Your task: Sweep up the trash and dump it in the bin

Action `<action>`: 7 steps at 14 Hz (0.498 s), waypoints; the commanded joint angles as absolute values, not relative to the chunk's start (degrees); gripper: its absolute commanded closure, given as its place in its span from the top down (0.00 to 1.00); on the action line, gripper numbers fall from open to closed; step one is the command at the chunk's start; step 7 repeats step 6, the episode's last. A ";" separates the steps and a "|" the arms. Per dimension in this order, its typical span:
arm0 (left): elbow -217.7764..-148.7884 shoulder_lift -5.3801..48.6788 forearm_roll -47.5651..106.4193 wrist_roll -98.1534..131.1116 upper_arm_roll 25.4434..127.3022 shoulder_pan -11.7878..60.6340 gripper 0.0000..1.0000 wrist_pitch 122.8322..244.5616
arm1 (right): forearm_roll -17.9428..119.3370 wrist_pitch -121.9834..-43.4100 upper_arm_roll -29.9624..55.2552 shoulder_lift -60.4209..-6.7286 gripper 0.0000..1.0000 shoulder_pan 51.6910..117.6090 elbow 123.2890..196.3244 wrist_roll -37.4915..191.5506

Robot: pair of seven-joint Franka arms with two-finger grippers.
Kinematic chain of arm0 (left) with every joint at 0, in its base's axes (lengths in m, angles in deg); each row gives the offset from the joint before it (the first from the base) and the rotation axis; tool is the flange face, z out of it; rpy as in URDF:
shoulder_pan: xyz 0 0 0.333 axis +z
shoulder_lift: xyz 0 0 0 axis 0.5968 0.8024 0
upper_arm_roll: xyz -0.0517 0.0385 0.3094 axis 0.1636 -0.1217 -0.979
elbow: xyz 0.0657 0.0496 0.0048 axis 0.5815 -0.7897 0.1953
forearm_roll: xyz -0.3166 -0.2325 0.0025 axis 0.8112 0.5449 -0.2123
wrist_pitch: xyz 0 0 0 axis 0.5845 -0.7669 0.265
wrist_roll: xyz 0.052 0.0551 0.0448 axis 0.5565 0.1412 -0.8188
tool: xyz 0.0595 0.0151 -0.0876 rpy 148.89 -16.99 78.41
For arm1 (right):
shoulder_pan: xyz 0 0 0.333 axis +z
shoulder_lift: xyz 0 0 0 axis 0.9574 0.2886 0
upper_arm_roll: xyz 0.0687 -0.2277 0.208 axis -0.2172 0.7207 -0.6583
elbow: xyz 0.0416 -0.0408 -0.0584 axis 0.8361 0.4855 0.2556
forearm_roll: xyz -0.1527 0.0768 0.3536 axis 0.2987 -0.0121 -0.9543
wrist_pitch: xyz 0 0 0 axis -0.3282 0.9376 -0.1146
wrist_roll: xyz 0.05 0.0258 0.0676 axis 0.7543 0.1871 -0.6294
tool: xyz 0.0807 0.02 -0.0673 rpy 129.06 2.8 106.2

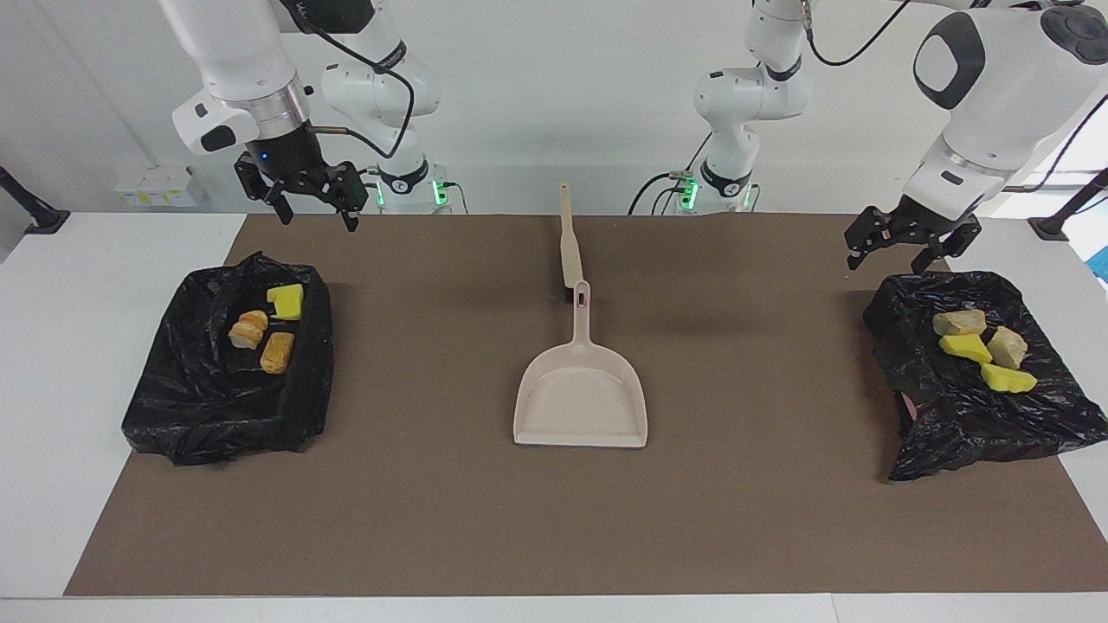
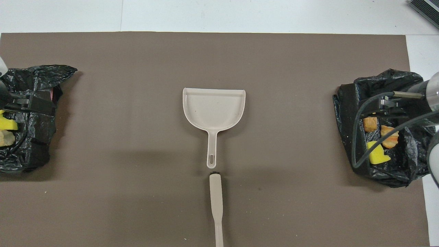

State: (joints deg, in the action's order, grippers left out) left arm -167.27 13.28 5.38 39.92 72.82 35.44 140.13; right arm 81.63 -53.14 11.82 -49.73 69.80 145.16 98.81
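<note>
A: Facing view first. Trash (image 1: pixel 278 351) where?

B: All in the two bag-lined bins, none loose on the mat (image 1: pixel 433 519). Three lumps in the bin at the right arm's end (image 1: pixel 199 407): one yellow sponge chunk (image 1: pixel 286 301), two bread-like rolls (image 1: pixel 248 329). Four in the bin at the left arm's end (image 1: pixel 969 424): two yellow chunks, two stone-like pieces (image 1: pixel 959 322).

A: Jaws?

B: Left jaws apart and empty, up over that bin's inner edge. Right jaws apart too, empty, high over the mat beside the other bin.

A: Dustpan and brush?

B: Dustpan (image 1: pixel 580 402) flat at mid-bench, empty. Brush (image 1: pixel 569 247) lying nearer to the robots, head at the dustpan's handle tip; touching or just apart, cannot tell.

A: Step in hand?

B: Probably clearing away, sweeping and dumping looking done. Best done by rising straight up before swinging inward, though the loose bag plastic is well below the jaws. Nothing to clamp on.
</note>
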 commanded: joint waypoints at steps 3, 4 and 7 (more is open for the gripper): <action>-166.55 12.38 4.38 40.97 72.64 35.32 1.00 136.81 | 81.99 -52.55 11.23 -50.06 1.00 69.18 145.18 97.95; -166.55 12.38 4.38 40.97 72.55 35.41 1.00 136.89 | 81.99 -52.55 11.23 -50.06 1.00 69.27 145.18 97.95; -166.55 12.29 3.94 41.41 72.55 35.50 1.00 136.46 | 81.99 -52.55 11.23 -50.06 1.00 69.18 145.18 97.86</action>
